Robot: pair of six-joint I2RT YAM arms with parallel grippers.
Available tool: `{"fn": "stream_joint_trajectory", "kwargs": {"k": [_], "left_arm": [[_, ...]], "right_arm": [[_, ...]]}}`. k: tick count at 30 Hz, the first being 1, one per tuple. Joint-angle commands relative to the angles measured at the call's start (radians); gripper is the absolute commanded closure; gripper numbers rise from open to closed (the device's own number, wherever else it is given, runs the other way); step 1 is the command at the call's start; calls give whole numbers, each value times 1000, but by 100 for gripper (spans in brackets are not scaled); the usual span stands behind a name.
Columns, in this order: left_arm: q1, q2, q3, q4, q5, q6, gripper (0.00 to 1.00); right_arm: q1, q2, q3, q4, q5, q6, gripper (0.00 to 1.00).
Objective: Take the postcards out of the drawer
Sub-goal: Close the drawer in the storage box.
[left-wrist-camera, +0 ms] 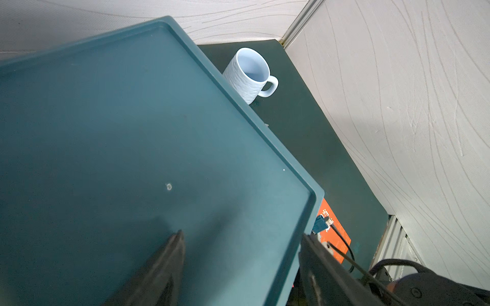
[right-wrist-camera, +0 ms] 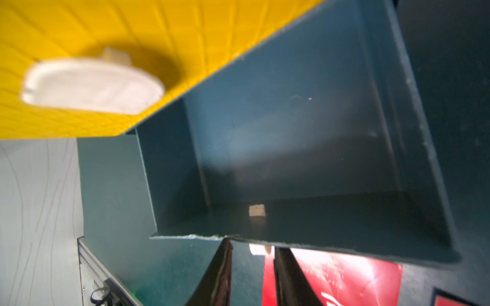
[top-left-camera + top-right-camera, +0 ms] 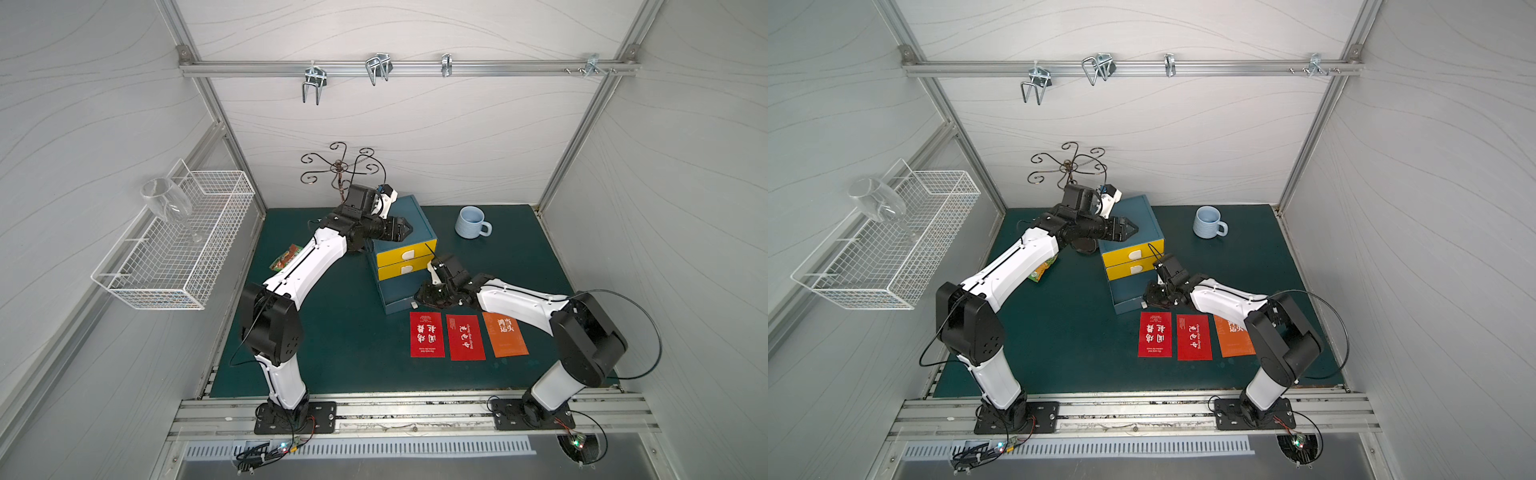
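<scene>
Three postcards lie side by side on the green mat in front of the cabinet: a red one (image 3: 427,334), a second red one (image 3: 465,337) and an orange one (image 3: 505,334), partly under the right arm in a top view (image 3: 1233,340). The teal bottom drawer (image 3: 395,293) is pulled out, and the right wrist view shows its inside (image 2: 291,159) bare. My right gripper (image 2: 253,245) is at the drawer's front, open, with the white handle (image 2: 261,249) between its fingers. My left gripper (image 1: 242,238) hangs open over the front edge of the cabinet top (image 1: 132,132).
Two yellow drawers (image 3: 405,253) above are shut. A pale blue mug (image 3: 471,222) stands at the back right. A snack packet (image 3: 286,257) lies under the left arm. A wire basket (image 3: 178,245) holding a wine glass (image 3: 166,201) hangs on the left wall, and a scrolled metal stand (image 3: 340,168) rises to the left of the cabinet.
</scene>
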Motion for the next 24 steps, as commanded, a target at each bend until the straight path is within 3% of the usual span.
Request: {"fn": "stream_joint_trajectory", "kwargs": {"k": [1,21,24], "left_arm": [[2,26,-30,-73,10,2,27],[3,27,-33,-80,15,1,27],[2,27,-31,-81,20,-2,27]], "right_arm": [[-14,21,-27,107,41,3,72],[-62,141,-118,523,32,162,88],[-68,161,-137,604,41,204,86]]}}
